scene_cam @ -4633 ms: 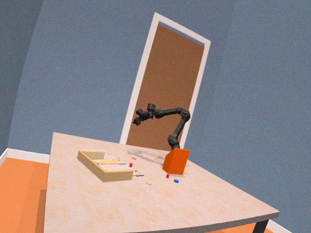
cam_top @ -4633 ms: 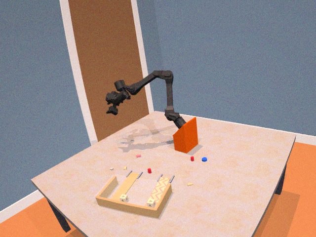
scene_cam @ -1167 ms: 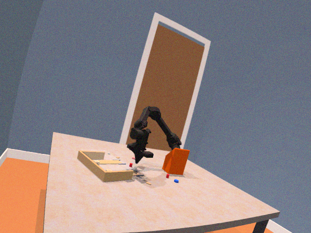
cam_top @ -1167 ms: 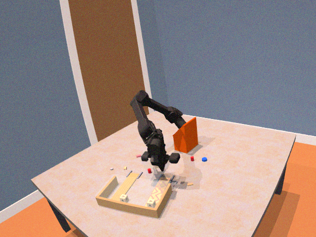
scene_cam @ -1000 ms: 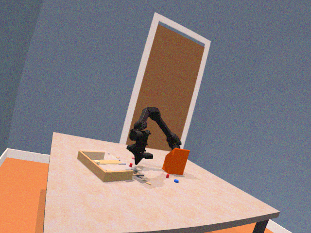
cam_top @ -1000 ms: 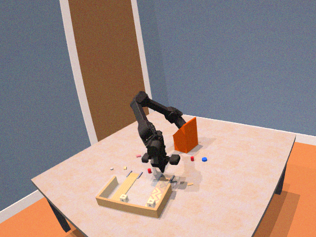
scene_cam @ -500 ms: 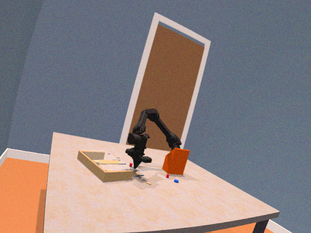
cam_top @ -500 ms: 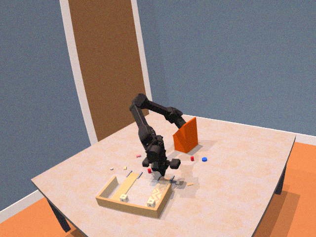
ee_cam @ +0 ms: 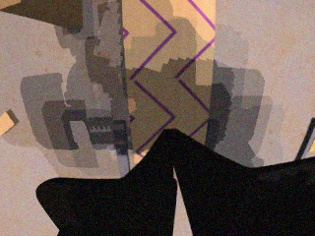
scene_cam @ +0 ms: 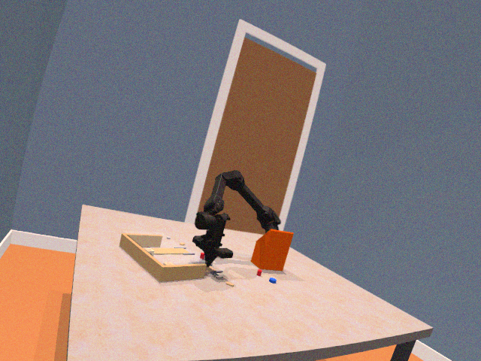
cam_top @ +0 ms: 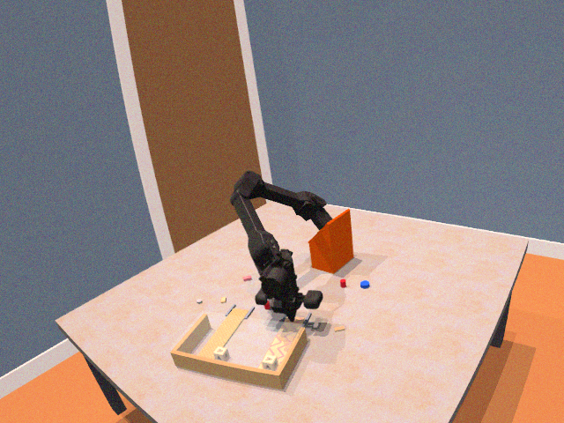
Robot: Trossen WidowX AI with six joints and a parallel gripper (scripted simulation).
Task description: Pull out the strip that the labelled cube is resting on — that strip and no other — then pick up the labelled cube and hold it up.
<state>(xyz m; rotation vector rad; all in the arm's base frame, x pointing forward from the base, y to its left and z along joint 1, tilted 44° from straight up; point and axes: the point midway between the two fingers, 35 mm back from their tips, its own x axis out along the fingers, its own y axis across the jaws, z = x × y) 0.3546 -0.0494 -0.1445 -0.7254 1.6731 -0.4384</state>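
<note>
Two white cubes with dark marks stand inside the front of the wooden tray (cam_top: 227, 372) (scene_cam: 180, 272); I cannot read the marks. The left cube (cam_top: 220, 352) rests on a plain yellow strip (cam_top: 232, 325) (scene_cam: 168, 251). The right cube (cam_top: 270, 362) rests on a pale strip (cam_top: 278, 348) (ee_cam: 148, 39) with a zigzag pattern. My gripper (cam_top: 292, 318) (scene_cam: 208, 265) (ee_cam: 169, 134) is shut and empty, pointing down above the outer end of the zigzag strip. In the wrist view its fingers hide that end.
Grey rails (cam_top: 230, 309) (cam_top: 249, 312) (cam_top: 307, 318) flank the strips' outer ends. A red cylinder (cam_top: 267, 305) (scene_cam: 202, 256) lies beside the gripper. An orange wedge block (cam_top: 331, 248) (scene_cam: 273, 250), another red cylinder (cam_top: 343, 283), a blue disc (cam_top: 365, 284) and a tan piece (cam_top: 339, 328) lie beyond.
</note>
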